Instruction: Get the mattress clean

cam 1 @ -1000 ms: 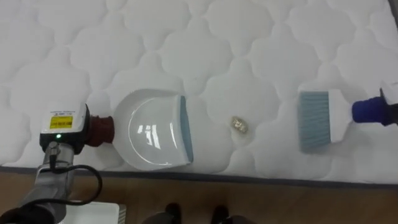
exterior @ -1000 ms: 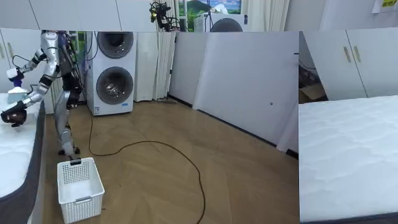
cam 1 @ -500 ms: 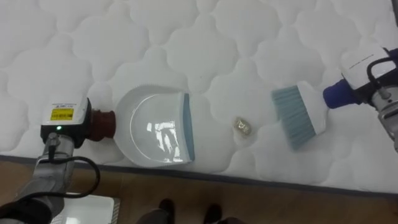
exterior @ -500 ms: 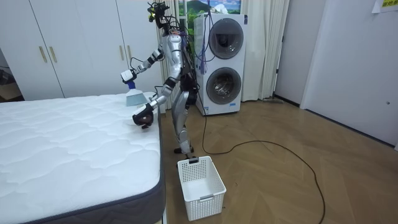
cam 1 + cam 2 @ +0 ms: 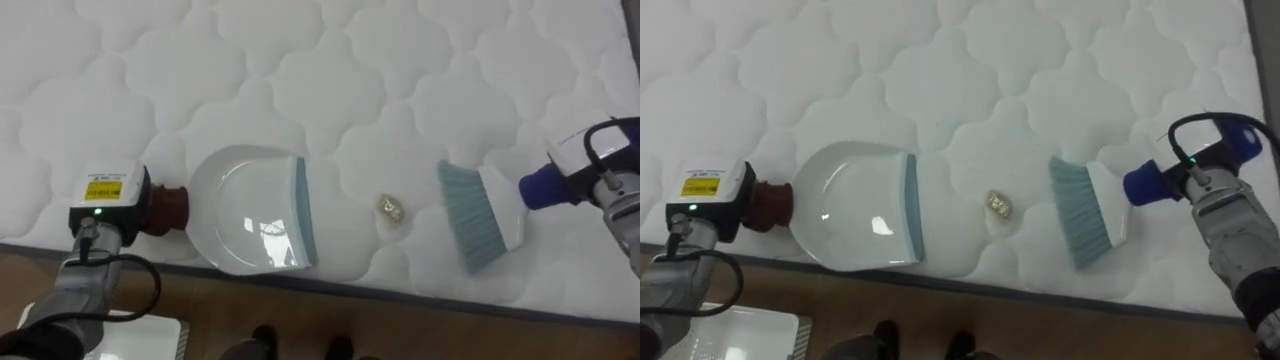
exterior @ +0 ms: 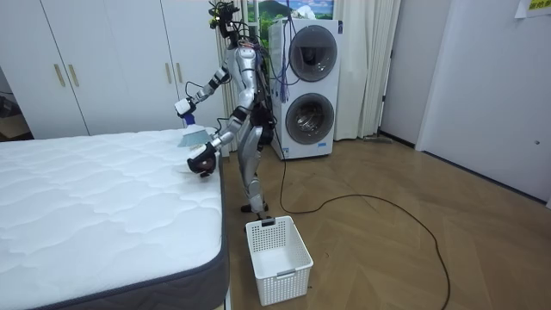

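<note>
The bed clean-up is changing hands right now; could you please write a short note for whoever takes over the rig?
Left hand: at the red handle end of the white plastic dustpan, lying on the white quilted mattress near its edge.
Right hand: at the blue-handled brush, bristles down by the mattress.
Small golden scrap lies between brush and pan, touching neither.
Done: tools in position.
Left: sweep the scrap into the pan.

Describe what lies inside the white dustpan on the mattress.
The dustpan looks empty, showing only glare. The small crumpled scrap lies outside its lip on the mattress, toward the brush. The mattress beneath the pan is covered.
</note>
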`<state>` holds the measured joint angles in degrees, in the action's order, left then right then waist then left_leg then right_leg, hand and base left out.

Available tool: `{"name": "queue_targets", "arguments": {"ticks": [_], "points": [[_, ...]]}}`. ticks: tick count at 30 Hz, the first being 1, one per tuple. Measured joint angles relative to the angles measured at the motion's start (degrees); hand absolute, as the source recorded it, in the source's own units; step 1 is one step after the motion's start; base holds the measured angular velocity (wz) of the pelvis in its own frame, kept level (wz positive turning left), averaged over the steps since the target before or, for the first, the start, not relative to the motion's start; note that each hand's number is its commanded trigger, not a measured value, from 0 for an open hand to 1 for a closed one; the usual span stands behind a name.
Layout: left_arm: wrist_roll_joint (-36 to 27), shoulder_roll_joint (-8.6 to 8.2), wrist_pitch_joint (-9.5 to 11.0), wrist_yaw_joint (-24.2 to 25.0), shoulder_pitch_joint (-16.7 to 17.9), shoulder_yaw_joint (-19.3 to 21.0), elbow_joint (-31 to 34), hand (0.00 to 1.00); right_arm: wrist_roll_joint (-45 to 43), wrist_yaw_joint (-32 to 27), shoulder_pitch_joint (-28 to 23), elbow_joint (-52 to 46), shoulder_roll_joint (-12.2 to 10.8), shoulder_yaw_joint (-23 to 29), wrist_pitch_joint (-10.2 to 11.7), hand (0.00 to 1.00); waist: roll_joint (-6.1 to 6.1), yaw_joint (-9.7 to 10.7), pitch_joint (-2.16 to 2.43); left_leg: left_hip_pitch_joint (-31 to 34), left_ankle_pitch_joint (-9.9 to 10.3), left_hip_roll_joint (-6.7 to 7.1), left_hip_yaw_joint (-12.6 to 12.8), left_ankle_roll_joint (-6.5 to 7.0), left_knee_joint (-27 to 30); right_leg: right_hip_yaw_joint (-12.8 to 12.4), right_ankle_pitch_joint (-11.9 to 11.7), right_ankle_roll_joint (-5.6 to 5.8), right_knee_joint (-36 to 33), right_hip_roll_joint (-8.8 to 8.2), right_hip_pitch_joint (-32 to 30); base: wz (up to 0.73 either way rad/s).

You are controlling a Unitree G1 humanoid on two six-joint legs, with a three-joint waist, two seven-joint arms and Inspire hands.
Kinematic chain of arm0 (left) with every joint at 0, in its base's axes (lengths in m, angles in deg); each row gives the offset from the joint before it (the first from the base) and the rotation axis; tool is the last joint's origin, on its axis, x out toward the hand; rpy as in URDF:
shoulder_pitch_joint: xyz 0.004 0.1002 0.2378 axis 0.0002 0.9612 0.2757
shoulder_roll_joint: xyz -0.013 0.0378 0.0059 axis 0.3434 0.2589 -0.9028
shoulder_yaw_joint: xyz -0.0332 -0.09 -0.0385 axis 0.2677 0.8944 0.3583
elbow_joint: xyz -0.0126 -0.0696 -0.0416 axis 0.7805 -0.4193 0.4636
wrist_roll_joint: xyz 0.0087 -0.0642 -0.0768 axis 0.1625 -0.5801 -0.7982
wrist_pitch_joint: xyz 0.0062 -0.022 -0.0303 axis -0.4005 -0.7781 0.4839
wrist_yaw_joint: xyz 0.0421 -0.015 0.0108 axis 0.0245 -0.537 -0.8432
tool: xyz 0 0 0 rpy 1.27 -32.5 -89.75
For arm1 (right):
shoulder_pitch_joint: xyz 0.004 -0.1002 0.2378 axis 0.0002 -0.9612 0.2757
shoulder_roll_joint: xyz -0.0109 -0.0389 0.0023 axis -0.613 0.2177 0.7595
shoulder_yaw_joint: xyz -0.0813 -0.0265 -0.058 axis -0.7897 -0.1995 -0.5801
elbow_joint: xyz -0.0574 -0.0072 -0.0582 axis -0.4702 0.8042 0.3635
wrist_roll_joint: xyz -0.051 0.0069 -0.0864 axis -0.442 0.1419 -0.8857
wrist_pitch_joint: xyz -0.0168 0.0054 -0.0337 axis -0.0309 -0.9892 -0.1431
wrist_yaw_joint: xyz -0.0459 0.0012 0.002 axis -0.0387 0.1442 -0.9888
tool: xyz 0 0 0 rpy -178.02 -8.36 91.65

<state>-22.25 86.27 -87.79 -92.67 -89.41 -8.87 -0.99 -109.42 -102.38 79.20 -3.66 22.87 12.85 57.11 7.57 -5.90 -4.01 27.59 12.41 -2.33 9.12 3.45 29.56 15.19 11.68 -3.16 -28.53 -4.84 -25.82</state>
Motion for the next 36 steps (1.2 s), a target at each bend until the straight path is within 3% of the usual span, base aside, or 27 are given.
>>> {"name": "queue_targets", "arguments": {"ticks": [7,14,17,20,22,25,30,36], "points": [[-1.0,-1.21,-0.7,-0.2,0.1,-1.2,0.0,1.0,-0.4,-0.5,-1.1,0.8,-0.5,0.0,-1.5,1.0,-0.96,-0.4,0.11,-0.4,0.0,-0.06,-0.6,-0.01,-0.2,0.7,-0.2,-0.03,0.7,0.2,1.0,0.03],[-2.1,-1.35,-0.7,0.0,0.0,-1.5,0.0,1.0,-0.5,-2.1,-1.2,0.8,-1.5,0.0,-2.7,1.0,-1.15,0.0,0.08,-0.4,0.0,-0.11,-0.9,-0.03,-0.5,0.6,-0.4,0.02,0.9,0.65,1.3,0.01],[-2.2,-1.5,-0.7,-0.1,0.0,-1.6,0.0,1.0,0.1,-4.4,-1.1,0.3,-3.2,0.7,-3.7,1.0,-1.66,0.4,0.07,-0.3,0.0,-0.4,-0.8,-0.04,-0.5,0.6,-1.0,-0.02,1.8,1.0,1.5,-0.06],[-2.2,-1.85,-0.7,-0.4,0.0,-1.7,0.0,1.0,1.6,-7.6,-1.1,-0.9,-6.8,2.5,-3.7,1.0,-2.56,1.1,0.08,-0.4,0.0,-0.51,-0.5,-0.03,-0.6,0.6,-1.3,-0.02,1.9,1.01,1.4,-0.07],[-2.1,-2.98,-0.7,-0.8,0.0,-2.1,0.0,1.0,1.8,-8.8,-1.1,-1.9,-9.1,2.3,-3.3,1.0,-3.37,0.9,0.09,-0.5,-0.1,-0.25,-0.2,0.02,-1.0,-0.1,-1.3,0.02,1.6,0.89,0.9,-0.08],[-2.0,-3.65,-0.7,-0.9,0.3,-2.4,0.1,1.0,1.7,-8.8,-1.1,-2.7,-11.8,2.3,-2.9,1.0,-3.39,0.1,0.09,-0.7,-0.5,0.16,0.3,-0.1,-2.3,-0.8,-1.3,0.05,1.5,0.65,0.2,-0.08],[-1.9,-3.78,-0.8,-0.8,0.4,-2.5,0.5,1.0,2.2,-8.1,-1.1,-6.0,-12.9,2.3,-1.8,1.0,-3.35,-0.2,0.12,-0.3,-0.7,0.07,0.2,-0.31,-2.3,-0.8,-1.2,-0.02,1.6,0.67,-0.3,0.0],[-1.9,-3.86,-2.6,-0.7,0.5,-4.0,0.4,1.0,3.8,-6.0,-1.2,-11.1,-14.2,1.2,-1.3,1.0,-3.31,0.3,0.14,-0.7,-0.7,0.22,0.4,-0.34,-3.1,-1.0,-1.2,0.04,1.9,0.65,-0.3,0.0]]}}
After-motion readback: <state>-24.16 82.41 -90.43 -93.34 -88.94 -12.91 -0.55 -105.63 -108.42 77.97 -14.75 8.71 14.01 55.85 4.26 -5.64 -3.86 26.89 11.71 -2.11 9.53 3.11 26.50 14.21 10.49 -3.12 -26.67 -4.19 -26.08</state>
